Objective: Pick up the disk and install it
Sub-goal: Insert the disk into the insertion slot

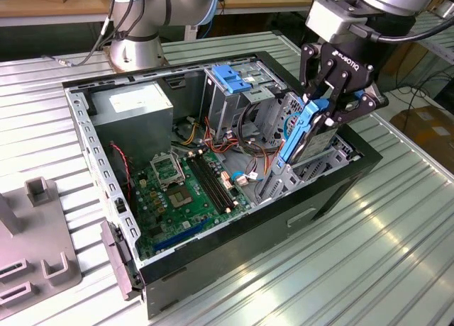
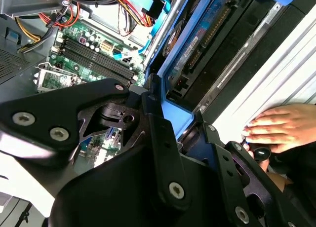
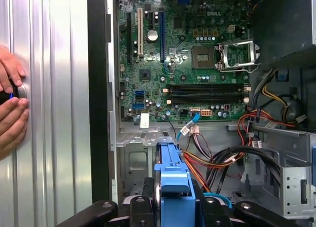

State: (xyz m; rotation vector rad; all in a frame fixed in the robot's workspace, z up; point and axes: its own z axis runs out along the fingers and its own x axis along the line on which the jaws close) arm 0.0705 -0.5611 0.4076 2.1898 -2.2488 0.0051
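Observation:
My gripper (image 1: 328, 108) is shut on the disk (image 1: 303, 133), a grey-metal drive in a blue plastic bracket. The disk is held on edge and tilted, its lower end reaching into the drive bay (image 1: 312, 163) at the exterior view's right end of the open computer case (image 1: 213, 255). In the second wrist view the disk (image 2: 197, 34) slants away from the gripper (image 2: 170, 133) and its circuit-board side shows. In the first wrist view the blue bracket (image 3: 173, 177) stands between the black fingers (image 3: 140, 207), above the metal bay floor.
Inside the case lie the green motherboard (image 1: 188, 188), a grey power-supply box (image 1: 131, 103), a metal drive cage with a blue latch (image 1: 233, 76) and loose cables (image 1: 248, 138). A person's hand (image 2: 281, 126) rests on the ribbed table beside the case. A grey fixture (image 1: 32, 248) stands at the exterior view's left.

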